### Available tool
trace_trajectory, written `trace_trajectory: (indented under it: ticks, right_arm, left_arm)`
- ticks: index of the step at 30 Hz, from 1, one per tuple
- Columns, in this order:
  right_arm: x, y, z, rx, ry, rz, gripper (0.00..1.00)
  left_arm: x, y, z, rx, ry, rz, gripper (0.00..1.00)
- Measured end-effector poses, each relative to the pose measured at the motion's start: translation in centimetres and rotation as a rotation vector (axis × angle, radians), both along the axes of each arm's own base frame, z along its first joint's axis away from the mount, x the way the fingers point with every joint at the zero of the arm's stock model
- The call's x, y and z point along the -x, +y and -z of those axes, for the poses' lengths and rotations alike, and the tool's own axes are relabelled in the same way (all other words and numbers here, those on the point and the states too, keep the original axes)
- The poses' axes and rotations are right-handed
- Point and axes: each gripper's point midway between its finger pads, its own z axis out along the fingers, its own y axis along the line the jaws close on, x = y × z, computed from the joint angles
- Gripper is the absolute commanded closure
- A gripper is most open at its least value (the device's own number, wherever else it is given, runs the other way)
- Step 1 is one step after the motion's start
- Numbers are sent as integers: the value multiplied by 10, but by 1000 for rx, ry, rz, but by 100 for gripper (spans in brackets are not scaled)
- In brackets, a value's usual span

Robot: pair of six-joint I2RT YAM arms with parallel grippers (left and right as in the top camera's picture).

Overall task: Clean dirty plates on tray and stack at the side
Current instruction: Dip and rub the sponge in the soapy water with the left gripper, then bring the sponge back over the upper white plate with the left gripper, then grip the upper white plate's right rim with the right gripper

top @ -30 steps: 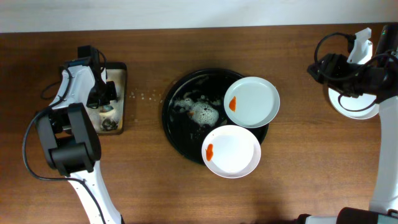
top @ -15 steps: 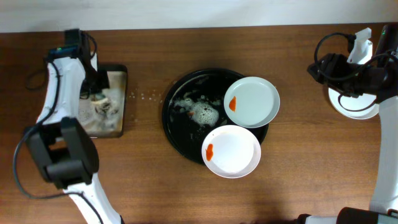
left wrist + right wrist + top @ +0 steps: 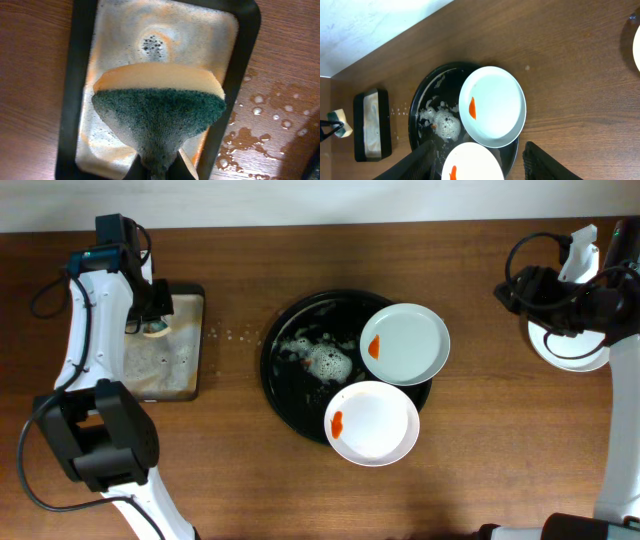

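On the wooden table (image 3: 480, 470) I see the black round tray (image 3: 285, 405) at centre, foam (image 3: 322, 361) on its left half. Two plates sit on its right side, the rear plate (image 3: 405, 345) and the front plate (image 3: 372, 423), both overhanging the rim and each with an orange-red smear, and a third plate (image 3: 575, 362) lies on the table at far right, partly hidden under my right arm. At the left the sponge tray (image 3: 165, 370) is soapy; my left claw (image 3: 157, 166) is clenched on the sponge (image 3: 157, 107) over its far end, and my right claw (image 3: 480, 150) hangs released, fingers partly apart.
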Motion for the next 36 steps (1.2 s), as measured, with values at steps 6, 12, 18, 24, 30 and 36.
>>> trace_trajectory:
  ticks: [6,12,18,24,30,36]
  right_arm:
    - [0,0,0,0,0,-1,43]
    - [2,1,2,-2,12,-1,45]
    - [9,20,31,18,119,-47,45]
    - [2,36,118,31,326,-96,54]
    - [0,32,162,31,438,-96,56]
    - [-2,32,165,35,437,-95,56]
  left_arm:
    - [2,-52,2,54,32,106,100]
    - [-13,-190,-16,180,-75,392,100]
    - [-15,-301,-40,370,-211,561,100]
    - [7,-371,-45,503,-210,625,100]
    - [32,-425,2,554,-97,675,100]
    - [36,-446,50,568,-32,655,100]
